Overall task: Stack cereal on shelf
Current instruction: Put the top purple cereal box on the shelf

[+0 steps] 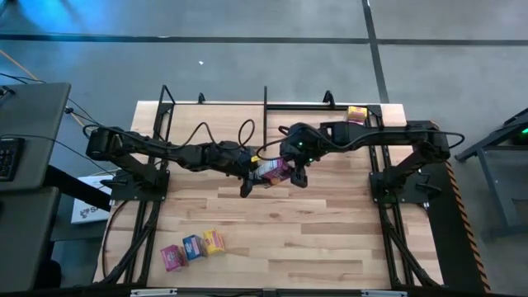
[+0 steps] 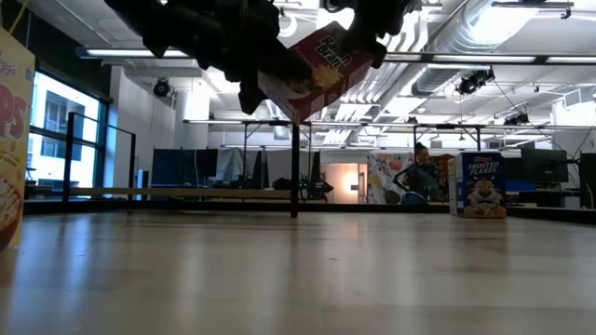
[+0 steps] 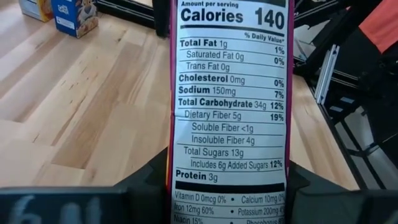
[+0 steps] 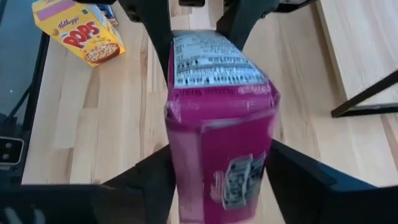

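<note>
At the high view's centre, the left gripper (image 1: 250, 171) and right gripper (image 1: 295, 169) both grasp one magenta cereal box (image 1: 272, 171), airborne above bare tabletop (image 1: 313, 231) (shelf (image 1: 214, 111) beyond, three boxes (image 1: 192, 248) lower left).

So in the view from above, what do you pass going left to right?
Left arm's base → pink box, blue box, yellow box along the front → magenta box held up mid-table → yellow box at the back → right arm's base.
</note>
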